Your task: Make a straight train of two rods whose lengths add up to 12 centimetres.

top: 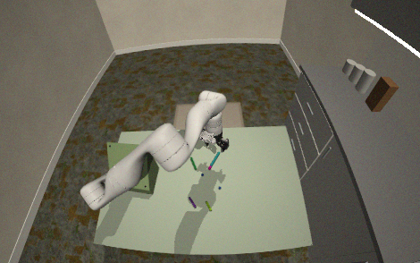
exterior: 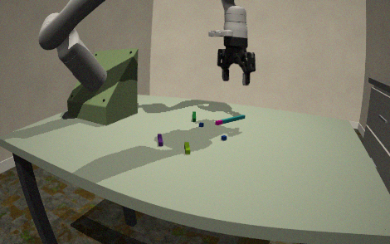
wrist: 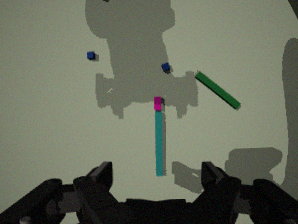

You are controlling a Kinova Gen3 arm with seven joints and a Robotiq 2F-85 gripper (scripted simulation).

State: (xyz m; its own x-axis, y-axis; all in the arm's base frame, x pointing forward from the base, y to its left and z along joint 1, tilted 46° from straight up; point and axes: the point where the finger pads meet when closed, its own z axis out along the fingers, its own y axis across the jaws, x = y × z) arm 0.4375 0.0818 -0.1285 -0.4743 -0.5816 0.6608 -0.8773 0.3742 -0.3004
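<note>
A turquoise rod (top: 215, 159) (exterior: 233, 119) (wrist: 159, 145) lies flat on the table (top: 263, 201) (exterior: 290, 174) (wrist: 45, 125). A magenta rod (top: 209, 168) (exterior: 219, 123) (wrist: 158, 104) lies end to end with it, in one line; no gap shows between them in the wrist view, and any sideways offset looks very small. My gripper (exterior: 236, 81) (wrist: 156, 172) is open and empty, high above the table, behind the turquoise rod's far end in the exterior view.
A green rod (top: 193, 164) (exterior: 194, 116) (wrist: 218, 90) and two blue rods (top: 202, 174) (exterior: 224, 138) (wrist: 91, 55) lie apart from the train. A purple rod (top: 192, 202) (exterior: 160, 139) and a lime rod (top: 208, 206) (exterior: 187, 148) lie farther off. A green wedge-shaped block (exterior: 119, 97) stands beside the arm.
</note>
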